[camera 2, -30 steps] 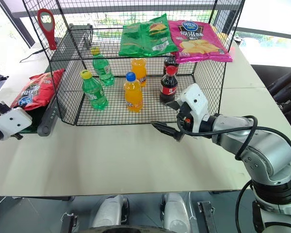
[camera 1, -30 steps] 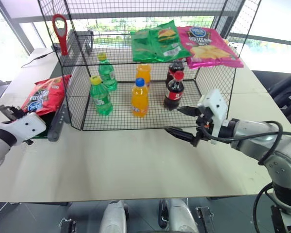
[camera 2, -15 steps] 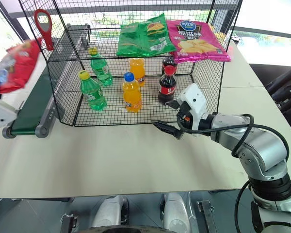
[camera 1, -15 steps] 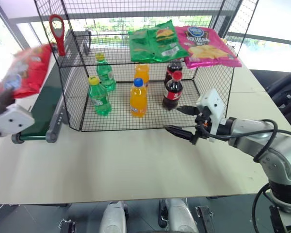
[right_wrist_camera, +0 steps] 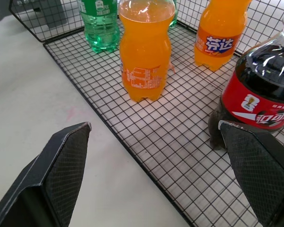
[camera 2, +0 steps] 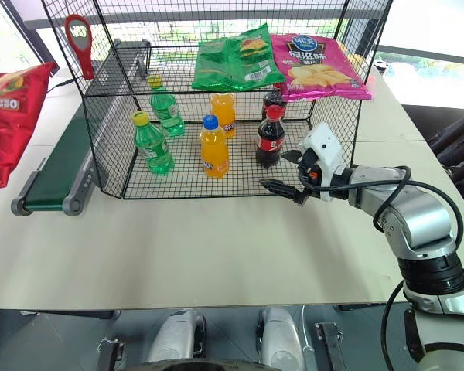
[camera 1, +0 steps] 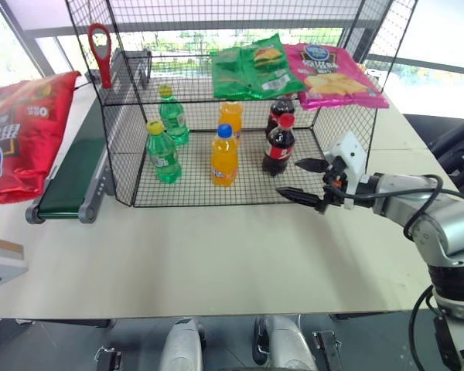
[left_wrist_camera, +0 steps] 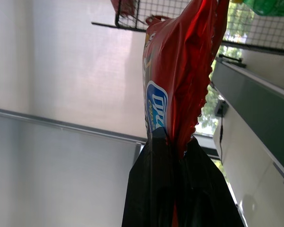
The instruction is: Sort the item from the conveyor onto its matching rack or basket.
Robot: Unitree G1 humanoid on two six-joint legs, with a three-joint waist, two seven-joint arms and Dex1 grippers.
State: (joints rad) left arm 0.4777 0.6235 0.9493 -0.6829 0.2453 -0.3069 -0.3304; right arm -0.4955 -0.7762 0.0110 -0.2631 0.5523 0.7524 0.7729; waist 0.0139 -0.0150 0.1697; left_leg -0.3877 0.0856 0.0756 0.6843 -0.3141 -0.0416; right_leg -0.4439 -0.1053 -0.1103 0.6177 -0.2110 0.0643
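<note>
The left gripper (left_wrist_camera: 180, 156) is clamped tight on the bottom seam of the red chip bag (camera 1: 19, 135), so the bag stands up from the two black fingers (left_wrist_camera: 151, 189), off the left edge of the table, above and left of the near end of the green conveyor (camera 1: 69, 174). The right gripper (camera 1: 308, 179) has its fingers spread wide with nothing between them, low over the table just at the front right corner of the wire rack (camera 1: 120, 116), near the cola bottle (camera 1: 278, 147). The bag looks light, soft and crinkly, full of air and breakable chips; a pinch on the flat crimped seam is probably the safest hold, since squeezing the middle could crush the contents or let the slick foil slip. Held by one edge it may sway and flop. The rack's top shelf already carries a green bag (camera 1: 251, 66) and a pink bag (camera 1: 332, 73) toward its right side, with open mesh at the left. The lower shelf has green and orange bottles. The table (camera 1: 216, 255) is pale and smooth, with bright windows behind.
</note>
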